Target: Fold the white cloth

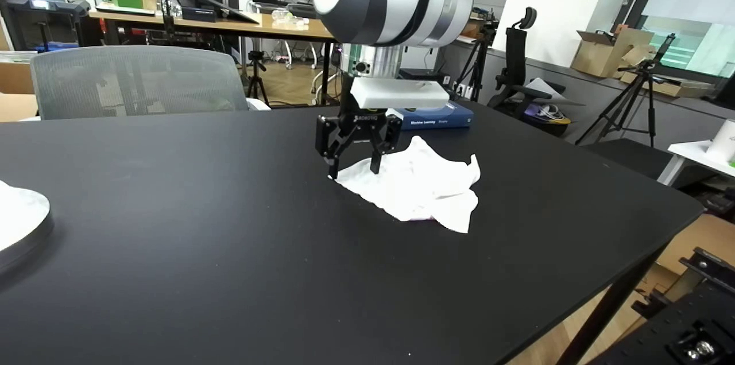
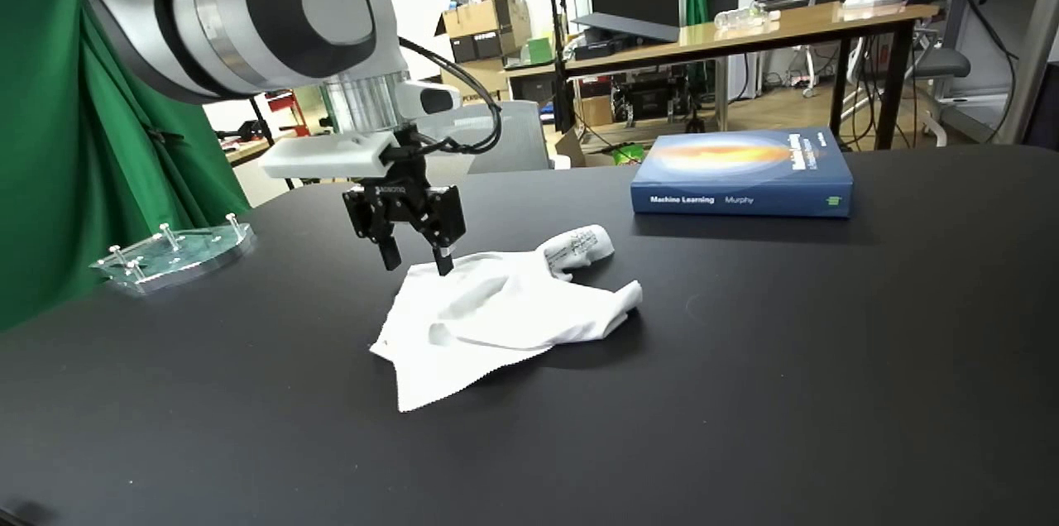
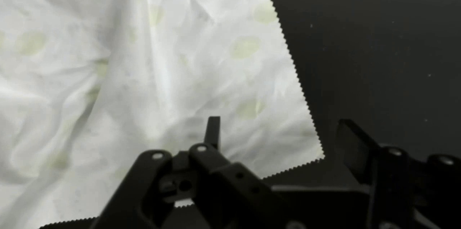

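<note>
The white cloth lies crumpled on the black table and shows in both exterior views (image 1: pixel 425 187) (image 2: pixel 505 307). It has raised folds and a rolled end with printed marks. In the wrist view the cloth (image 3: pixel 201 77) shows faint yellow-green spots and a zigzag edge. My gripper is over one corner of the cloth, pointing down, and shows in both exterior views (image 1: pixel 354 171) (image 2: pixel 418 265). In the wrist view the gripper (image 3: pixel 280 119) is open, with the cloth's corner between its fingers. One finger is over the cloth, the other past its edge. I cannot tell whether the fingertips touch the cloth.
A thick blue book (image 2: pixel 740 174) lies on the table behind the cloth. A clear plate with upright bolts (image 2: pixel 178 257) lies near the table's edge. A white-topped round object (image 1: pixel 20 216) is at the picture's left edge. A grey chair (image 1: pixel 138 81) stands behind the table.
</note>
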You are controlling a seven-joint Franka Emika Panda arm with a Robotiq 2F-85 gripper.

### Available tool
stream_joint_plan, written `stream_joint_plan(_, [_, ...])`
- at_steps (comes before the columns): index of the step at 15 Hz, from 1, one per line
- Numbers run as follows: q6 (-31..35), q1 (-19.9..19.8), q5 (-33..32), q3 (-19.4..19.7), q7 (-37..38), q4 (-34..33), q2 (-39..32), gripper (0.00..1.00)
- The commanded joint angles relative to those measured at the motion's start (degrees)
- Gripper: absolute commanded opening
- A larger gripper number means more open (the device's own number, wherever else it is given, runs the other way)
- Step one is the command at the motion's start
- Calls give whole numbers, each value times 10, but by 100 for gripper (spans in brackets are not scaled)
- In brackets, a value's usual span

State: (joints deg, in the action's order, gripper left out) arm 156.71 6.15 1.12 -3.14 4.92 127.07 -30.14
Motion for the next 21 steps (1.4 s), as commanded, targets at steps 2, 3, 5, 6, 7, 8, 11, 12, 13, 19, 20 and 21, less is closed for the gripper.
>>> stream_joint_plan(2, [-9,1,5,-2,4,-22,-17,45])
stream_joint_plan(3, [-10,1,5,-1,4,-22,-19,37])
stream_joint_plan(5, [-10,-1,6,-1,4,-24,-20,25])
stream_joint_plan(6, [-10,-1,6,-1,3,-25,-19,17])
stream_joint_plan(7, [-10,-2,6,-1,3,-25,-18,11])
stream_joint_plan(8, [-9,-3,7,-1,3,-24,-17,5])
stream_joint_plan(11, [-10,-1,5,0,2,-21,-8,0])
stream_joint_plan(12, [-11,-1,4,0,2,-20,-7,0])
stream_joint_plan(13, [-12,0,3,0,2,-20,-6,0])
stream_joint_plan(19, [-42,3,0,2,3,-29,-11,47])
stream_joint_plan(20, [-45,5,-3,3,4,-30,-11,53])
stream_joint_plan(21, [-50,8,-5,4,5,-32,-11,59])
